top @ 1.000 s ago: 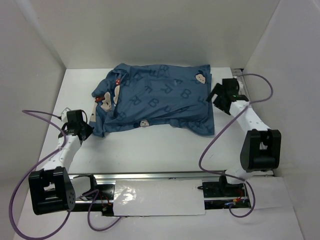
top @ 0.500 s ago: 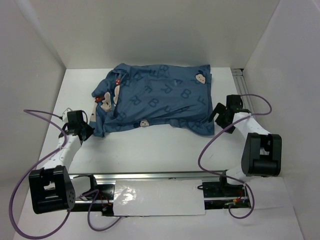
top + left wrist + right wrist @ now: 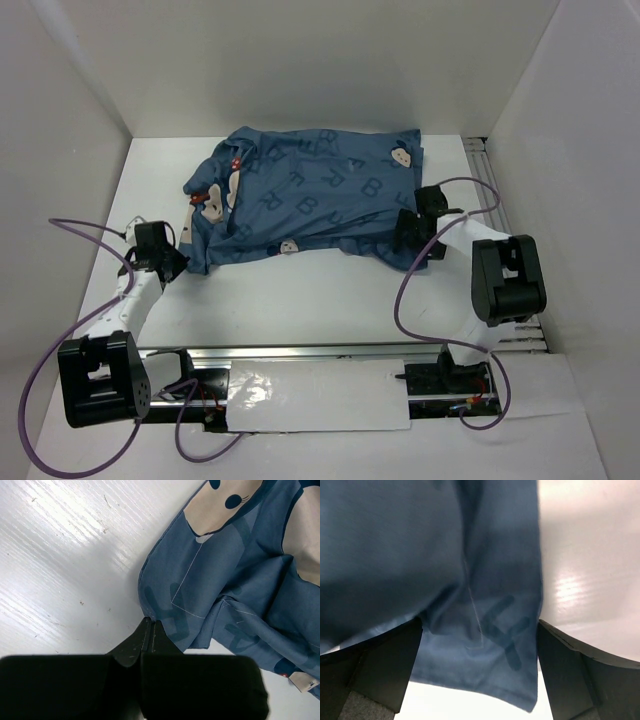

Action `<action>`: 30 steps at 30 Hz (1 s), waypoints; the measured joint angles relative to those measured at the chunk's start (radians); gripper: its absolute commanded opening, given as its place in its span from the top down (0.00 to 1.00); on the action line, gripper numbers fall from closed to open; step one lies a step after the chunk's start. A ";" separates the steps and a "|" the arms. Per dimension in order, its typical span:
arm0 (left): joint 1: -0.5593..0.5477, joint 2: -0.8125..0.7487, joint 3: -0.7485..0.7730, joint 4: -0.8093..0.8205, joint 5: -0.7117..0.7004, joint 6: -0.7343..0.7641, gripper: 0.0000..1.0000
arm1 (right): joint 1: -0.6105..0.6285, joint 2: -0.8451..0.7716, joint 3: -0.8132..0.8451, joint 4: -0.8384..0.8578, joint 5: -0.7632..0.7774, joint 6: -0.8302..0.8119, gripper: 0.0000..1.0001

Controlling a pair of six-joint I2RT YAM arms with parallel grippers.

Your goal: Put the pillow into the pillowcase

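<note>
The white table (image 3: 300, 295) stood boxed in by pale walls (image 3: 300, 70) on three sides. Across its far half the blue lettered pillowcase (image 3: 310, 195) lay rumpled and bulging, mouse faces showing. The right gripper (image 3: 404, 232) straddled the case's near right corner, fingers spread wide with cloth between them. The left gripper (image 3: 174, 262) sat at the near left corner, fingers pressed together, tips against the hem. Purple cables (image 3: 403, 300) looped beside each arm.

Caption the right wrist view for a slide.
Open right hand framing a corner of the pillowcase on the table.
</note>
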 measured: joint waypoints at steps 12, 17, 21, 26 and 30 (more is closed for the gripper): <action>0.000 0.001 -0.009 0.004 0.004 0.014 1.00 | 0.125 0.058 0.048 0.006 0.176 0.043 1.00; 0.000 0.001 0.016 -0.016 0.005 0.017 1.00 | 0.126 -0.051 0.053 -0.006 0.301 0.066 1.00; 0.000 0.000 0.102 -0.034 0.013 0.017 1.00 | 0.126 -0.228 0.222 -0.038 0.322 0.005 1.00; 0.000 -0.002 0.250 -0.049 0.025 0.014 1.00 | 0.134 -0.208 0.820 -0.051 0.195 -0.109 1.00; 0.004 0.001 0.346 -0.061 0.024 0.013 1.00 | 0.151 -0.080 1.344 -0.060 0.063 -0.188 1.00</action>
